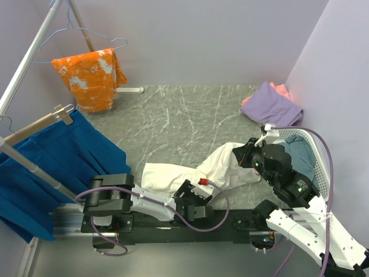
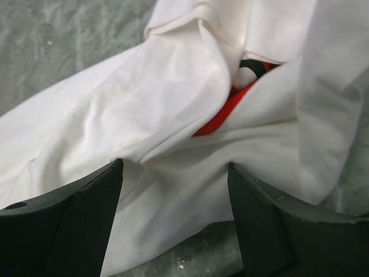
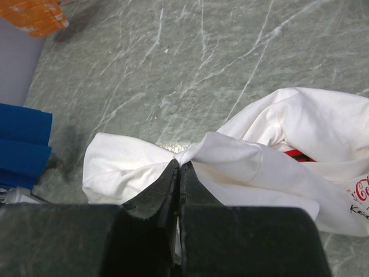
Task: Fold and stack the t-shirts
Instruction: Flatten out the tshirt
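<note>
Crumpled white tee (image 1: 173,176) lies at front; purple tee (image 1: 275,107) overlies salmon-pink tee (image 1: 281,89) far right.

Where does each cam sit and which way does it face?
Top external: above and behind the bases, looking down on the grey marbled table; left arm and right arm show.
Left wrist: low, facing the crumpled white cloth t-shirt; open left gripper frames it.
Right wrist: faces across the table toward the blue hanging cloth; shut right gripper pinches the t-shirt.
Shared: all three show that t-shirt.
</note>
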